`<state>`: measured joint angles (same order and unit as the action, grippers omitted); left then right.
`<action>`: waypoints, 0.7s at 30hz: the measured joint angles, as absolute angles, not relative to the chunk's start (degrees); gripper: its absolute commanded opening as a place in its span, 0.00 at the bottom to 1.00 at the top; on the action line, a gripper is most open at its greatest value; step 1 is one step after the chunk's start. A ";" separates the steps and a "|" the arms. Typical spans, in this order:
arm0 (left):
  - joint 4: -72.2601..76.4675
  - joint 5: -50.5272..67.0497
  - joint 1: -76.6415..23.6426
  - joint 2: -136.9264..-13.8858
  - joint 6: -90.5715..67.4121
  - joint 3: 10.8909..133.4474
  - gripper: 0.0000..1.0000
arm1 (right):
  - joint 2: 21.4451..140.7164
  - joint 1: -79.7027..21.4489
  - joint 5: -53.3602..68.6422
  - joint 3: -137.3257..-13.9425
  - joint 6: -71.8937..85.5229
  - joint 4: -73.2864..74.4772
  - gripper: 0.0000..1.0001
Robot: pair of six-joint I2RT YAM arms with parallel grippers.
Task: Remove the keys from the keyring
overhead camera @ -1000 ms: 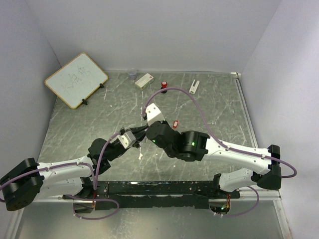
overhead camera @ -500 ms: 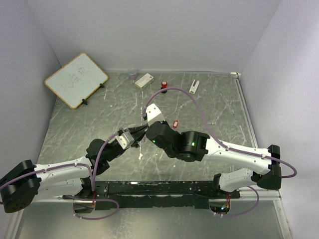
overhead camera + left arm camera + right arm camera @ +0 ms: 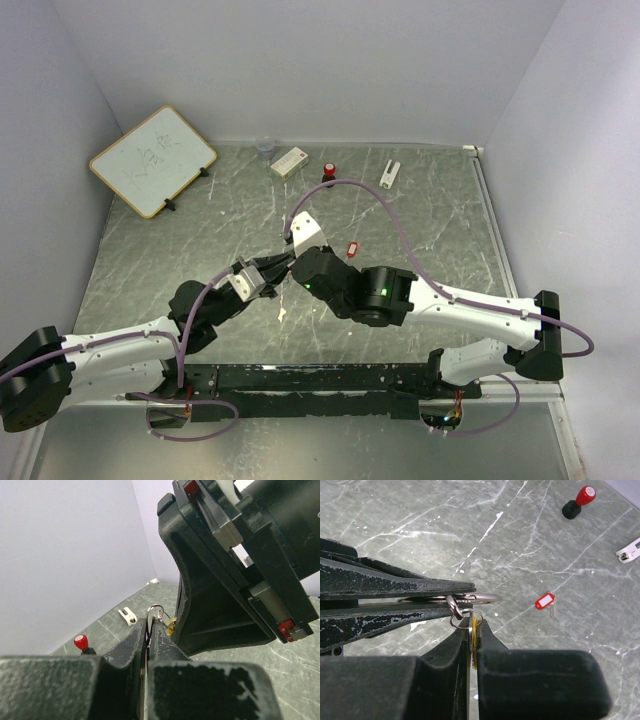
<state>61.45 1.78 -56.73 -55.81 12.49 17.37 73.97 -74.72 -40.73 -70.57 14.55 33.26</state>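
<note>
My left gripper (image 3: pixel 276 266) is shut on the thin silver keyring (image 3: pixel 480 598), which it holds above the table; the ring also shows at its fingertips in the left wrist view (image 3: pixel 156 609). A small second ring hangs from the keyring and carries the yellowish-tan key (image 3: pixel 474 630). My right gripper (image 3: pixel 472 622) is shut on that key, its jaws pressed flat on the head. The two grippers meet tip to tip at mid-table (image 3: pixel 292 262). A red-headed key (image 3: pixel 545 601) lies loose on the table to the right (image 3: pixel 351 248).
A whiteboard (image 3: pixel 152 160) leans at the far left. Along the far edge stand a clear cup (image 3: pixel 265 148), a white box (image 3: pixel 289 161), a red-topped black knob (image 3: pixel 329 171) and a white clip (image 3: pixel 389 174). A small white scrap (image 3: pixel 284 315) lies near the arms.
Both grippers, still joined at the ring and key, have barely moved. The left arm has shifted a little. The holds are unchanged.
</note>
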 measured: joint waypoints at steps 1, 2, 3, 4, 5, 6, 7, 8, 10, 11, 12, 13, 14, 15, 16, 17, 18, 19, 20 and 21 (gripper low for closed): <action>61.25 1.74 -56.73 -55.61 12.49 17.28 0.07 | 73.97 -74.72 -40.56 -70.32 14.59 32.97 0.00; 61.06 1.72 -56.73 -55.33 12.49 17.06 0.07 | 73.97 -74.72 -40.36 -70.08 14.63 32.62 0.00; 60.99 1.69 -56.73 -55.07 12.47 16.88 0.07 | 73.97 -74.72 -40.10 -69.80 14.66 32.25 0.00; 61.01 1.63 -56.73 -54.83 12.45 16.58 0.07 | 73.97 -74.72 -39.75 -69.54 14.66 31.79 0.00; 61.12 1.52 -56.73 -54.57 12.45 16.23 0.07 | 73.97 -74.72 -39.44 -69.30 14.68 31.35 0.00; 61.30 1.30 -56.73 -54.17 12.40 15.70 0.07 | 73.97 -74.72 -39.16 -68.99 14.66 30.87 0.00; 61.45 1.08 -56.73 -53.82 12.36 15.22 0.07 | 73.97 -74.72 -38.83 -68.73 14.66 30.41 0.00; 61.54 0.80 -56.73 -53.41 12.19 14.81 0.07 | 73.97 -74.72 -38.44 -68.45 14.66 29.93 0.00; 61.80 0.05 -56.73 -52.56 11.99 14.06 0.07 | 73.97 -74.72 -37.93 -68.01 14.70 28.93 0.00; 61.91 -0.30 -56.75 -52.16 11.94 13.78 0.07 | 73.97 -74.70 -37.60 -67.70 14.70 28.14 0.00; 61.93 -0.64 -56.80 -51.81 11.92 13.58 0.07 | 73.95 -74.63 -37.30 -67.35 14.79 27.29 0.00; 62.04 -1.15 -56.82 -51.27 11.79 13.13 0.07 | 73.91 -74.56 -37.10 -67.02 14.83 26.63 0.00; 62.13 -1.43 -56.86 -50.83 11.75 12.73 0.07 | 73.84 -74.46 -36.75 -66.57 15.07 25.82 0.00; 62.22 -1.58 -56.86 -50.41 11.68 12.36 0.07 | 73.71 -74.35 -36.53 -66.06 15.27 25.02 0.00; 62.22 -1.72 -56.86 -50.06 11.57 12.10 0.07 | 73.52 -74.28 -36.38 -65.60 15.51 24.36 0.00; 62.17 -1.74 -56.86 -49.69 11.55 11.90 0.07 | 73.36 -74.19 -36.21 -65.14 15.68 23.70 0.00; 62.17 -1.74 -56.90 -49.39 11.53 11.81 0.07 | 73.19 -74.15 -36.10 -64.88 15.75 23.33 0.00; 62.15 -1.74 -56.95 -49.08 11.53 11.75 0.07 | 72.99 -74.00 -35.86 -64.58 15.90 22.79 0.00; 62.15 -1.76 -56.95 -48.80 11.51 11.68 0.07 | 72.77 -73.84 -35.55 -64.34 16.01 22.33 0.00; 62.26 -1.76 -56.95 -48.58 11.49 11.57 0.07 | 72.51 -73.63 -35.20 -64.03 16.14 21.78 0.00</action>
